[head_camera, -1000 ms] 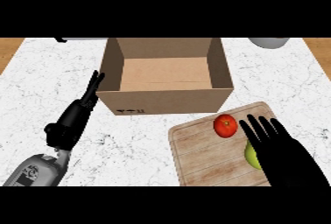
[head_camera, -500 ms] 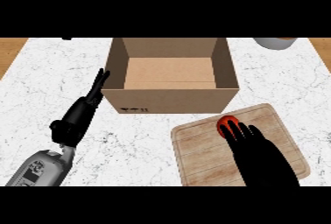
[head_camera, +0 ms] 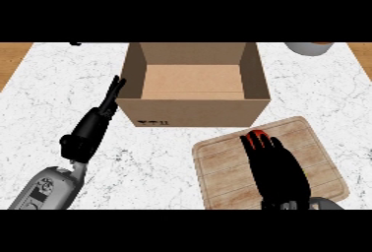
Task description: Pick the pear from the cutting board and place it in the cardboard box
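A wooden cutting board (head_camera: 222, 172) lies on the white marble counter at the lower right. My right hand (head_camera: 280, 170) lies flat over the board's middle with its fingers straight, pointing towards the box. The pear does not show; the hand covers the spot where it lay. A red fruit (head_camera: 254, 135) peeks out at the fingertips, near the board's far edge. The open cardboard box (head_camera: 193, 110) stands just beyond the board and is empty inside. My left hand (head_camera: 91, 130) rests open at the left, its fingers reaching up beside the box's left wall.
A grey bowl (head_camera: 309, 47) sits at the far right corner, behind the box. The marble counter (head_camera: 160, 162) runs between my left arm and the board. A wooden strip (head_camera: 11, 54) borders the counter at the upper left.
My right hand has slid left and forward across the board, covering the green pear and part of the red fruit. The left hand has stayed where it was.
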Motion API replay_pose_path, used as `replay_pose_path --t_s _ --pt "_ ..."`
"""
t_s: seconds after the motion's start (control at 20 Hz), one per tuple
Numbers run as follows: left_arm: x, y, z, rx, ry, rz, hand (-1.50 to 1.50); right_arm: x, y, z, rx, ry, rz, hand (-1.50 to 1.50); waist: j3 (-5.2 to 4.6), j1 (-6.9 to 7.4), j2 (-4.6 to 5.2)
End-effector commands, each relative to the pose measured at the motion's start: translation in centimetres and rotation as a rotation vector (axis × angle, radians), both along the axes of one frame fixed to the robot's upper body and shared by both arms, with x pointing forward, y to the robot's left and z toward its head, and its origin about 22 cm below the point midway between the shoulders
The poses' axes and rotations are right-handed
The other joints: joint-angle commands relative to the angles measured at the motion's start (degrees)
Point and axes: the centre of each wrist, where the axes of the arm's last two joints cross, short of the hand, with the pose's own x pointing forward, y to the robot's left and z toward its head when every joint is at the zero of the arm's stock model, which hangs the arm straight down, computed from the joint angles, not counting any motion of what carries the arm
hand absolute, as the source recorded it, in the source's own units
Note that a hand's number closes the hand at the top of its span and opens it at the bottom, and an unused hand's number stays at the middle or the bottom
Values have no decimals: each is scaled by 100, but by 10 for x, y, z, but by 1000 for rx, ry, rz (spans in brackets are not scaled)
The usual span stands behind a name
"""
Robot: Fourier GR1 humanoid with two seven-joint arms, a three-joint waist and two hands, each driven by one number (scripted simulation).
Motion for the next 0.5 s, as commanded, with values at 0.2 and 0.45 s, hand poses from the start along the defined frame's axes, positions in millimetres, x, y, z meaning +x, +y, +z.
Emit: replay_pose_path --t_s 0.2,0.45 --pt "-8 -13 -4 0 73 -34 0 8 12 -8 -175 27 -166 -150 -14 5 27" --pt "-15 -4 -21 9 79 -36 0 19 10 -21 -171 19 -145 -150 -11 40 45"
